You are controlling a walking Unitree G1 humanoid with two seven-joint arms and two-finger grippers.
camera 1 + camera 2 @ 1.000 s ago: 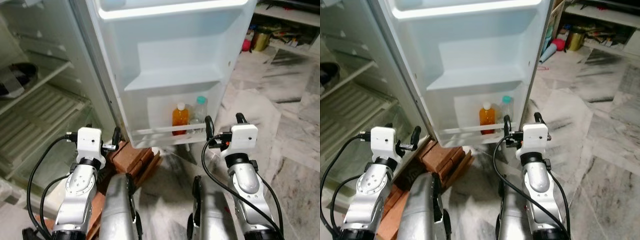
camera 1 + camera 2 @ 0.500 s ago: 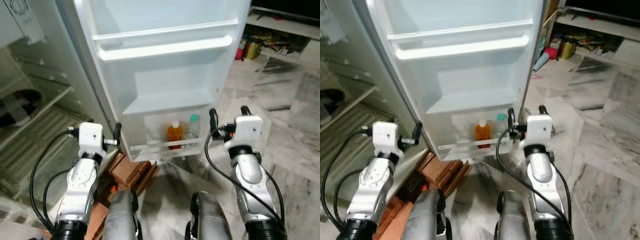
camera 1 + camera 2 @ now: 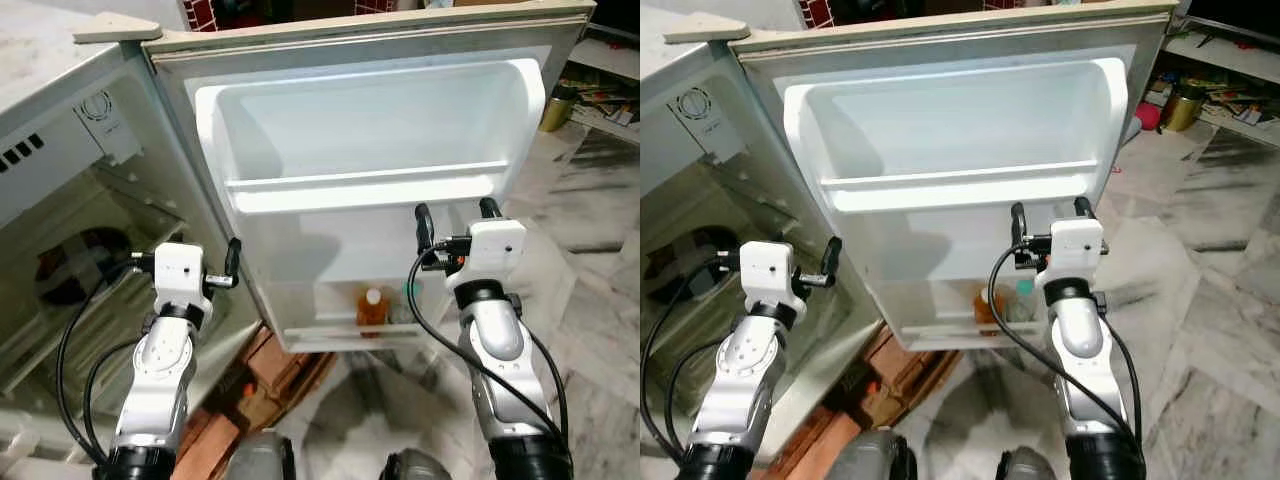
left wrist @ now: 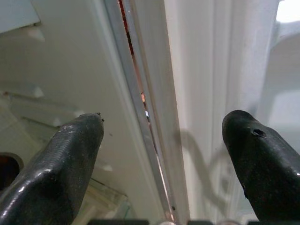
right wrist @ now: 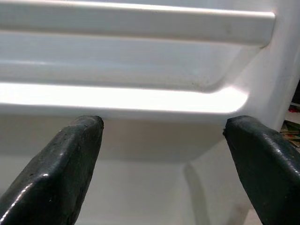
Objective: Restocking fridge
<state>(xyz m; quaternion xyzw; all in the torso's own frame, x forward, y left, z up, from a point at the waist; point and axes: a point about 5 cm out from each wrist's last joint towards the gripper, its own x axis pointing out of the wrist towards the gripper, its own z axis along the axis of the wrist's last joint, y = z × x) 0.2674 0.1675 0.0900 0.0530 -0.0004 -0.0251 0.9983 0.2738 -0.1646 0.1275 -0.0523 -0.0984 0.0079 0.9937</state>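
While fridge door (image 3: 380,130) stands open | bricks (image 3: 262,385) underneath

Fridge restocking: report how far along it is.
Done: the fridge door stands open, and an orange bottle and a clear bottle sit in its bottom rack. In hand: nothing; the left gripper and right gripper hover with jaws open. Left: the upper door shelf holds nothing.

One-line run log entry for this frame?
fridge door open | orange bottle on bottom door shelf | left gripper open, empty | right gripper open, empty
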